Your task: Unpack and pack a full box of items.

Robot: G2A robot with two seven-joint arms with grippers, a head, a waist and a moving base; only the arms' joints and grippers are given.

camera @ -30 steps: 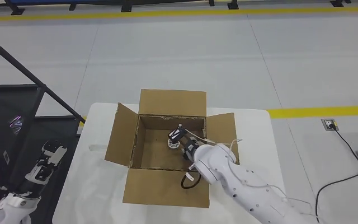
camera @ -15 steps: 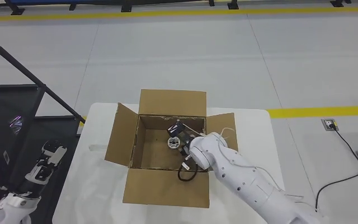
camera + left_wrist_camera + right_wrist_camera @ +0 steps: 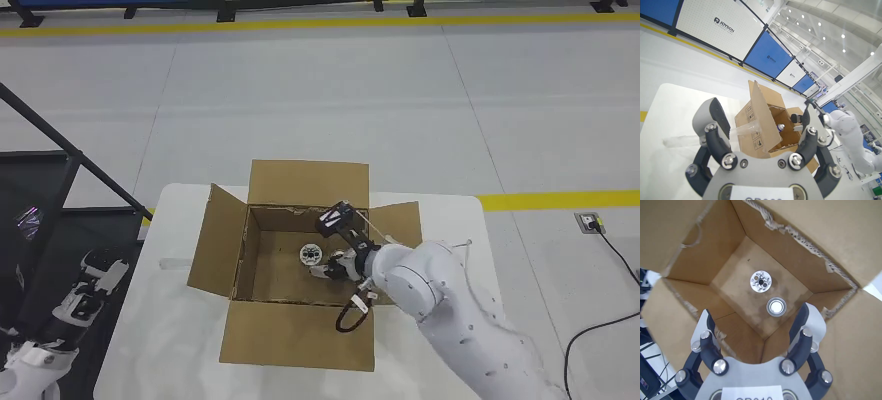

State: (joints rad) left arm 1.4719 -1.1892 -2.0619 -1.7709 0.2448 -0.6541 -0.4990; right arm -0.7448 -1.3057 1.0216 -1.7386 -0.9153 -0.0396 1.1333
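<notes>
— Which arm do we send down?
— Our left gripper (image 3: 762, 113) sits far left, wide open, empty; in the box (image 3: 308, 181) a can (image 3: 761, 284) stands upright beside a perforated metal disc; our right gripper (image 3: 755, 310) hangs just above them, open, empty.

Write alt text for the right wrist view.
The right gripper, jaws open, hangs above an open cardboard box. On the box floor sit a perforated metal disc and, beside it, an upright can seen from above.

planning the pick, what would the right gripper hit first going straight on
Probably the can standing on the box floor, ahead of the open right gripper; depth is unclear, so possibly the disc.
</notes>
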